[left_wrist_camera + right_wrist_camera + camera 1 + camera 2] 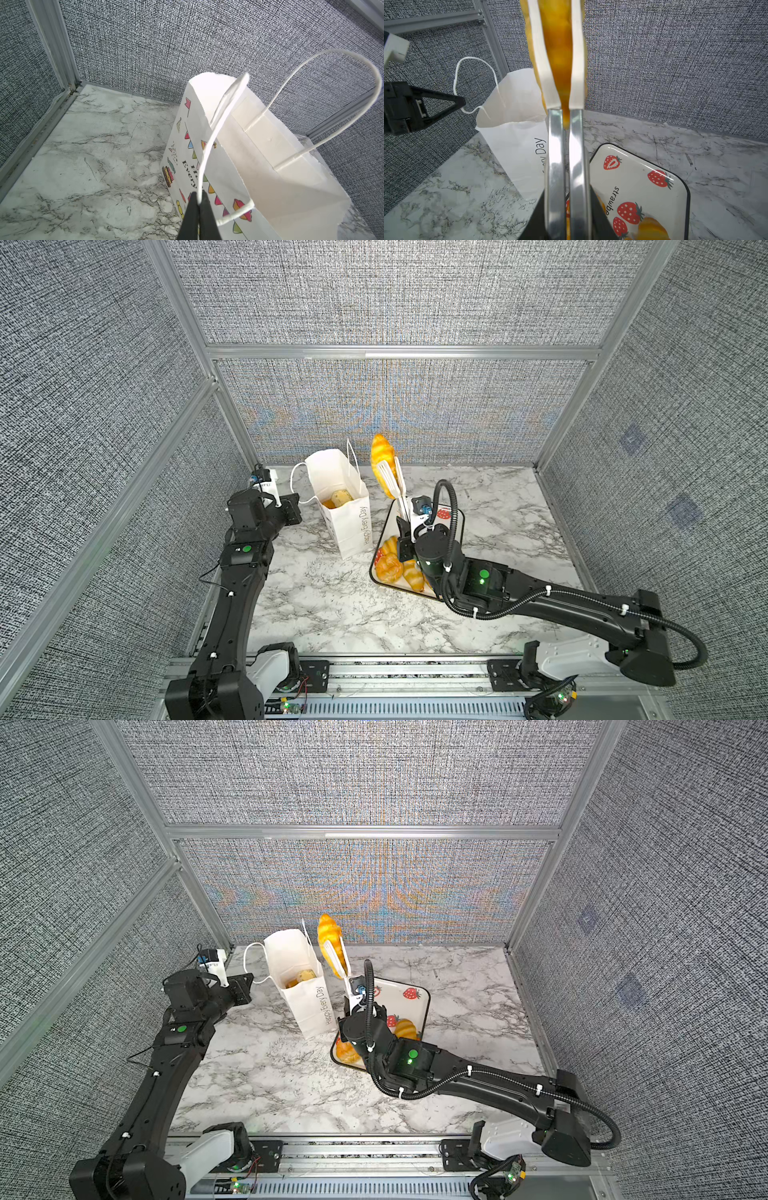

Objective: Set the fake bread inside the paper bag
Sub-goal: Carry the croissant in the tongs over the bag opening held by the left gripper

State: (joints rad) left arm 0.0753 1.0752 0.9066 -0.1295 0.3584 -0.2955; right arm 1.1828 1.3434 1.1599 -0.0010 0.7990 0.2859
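The paper bag [347,514] is stood upright on the marble bench [332,614] with its mouth open. A pale roll [341,496] and an orange piece [328,503] can be seen at its bottom. One cord handle [209,145] of the bag is pinched in the left claw [198,200], whose jaws are closed tight on the cord. The loop is drawn outward on the side of the bag away from the tray [455,514].

The right claw [568,199] is clamped narrow on a pair of metal tongs [556,145] with white tips. Between those tips a long golden loaf [383,454] is gripped, raised in the air beside the bag's open top, on its tray side and higher than its rim.

The strawberry-printed tray is laid flat on the bench just beside the bag, and several pastries [390,568] are lying on it, partly hidden under the right arm.
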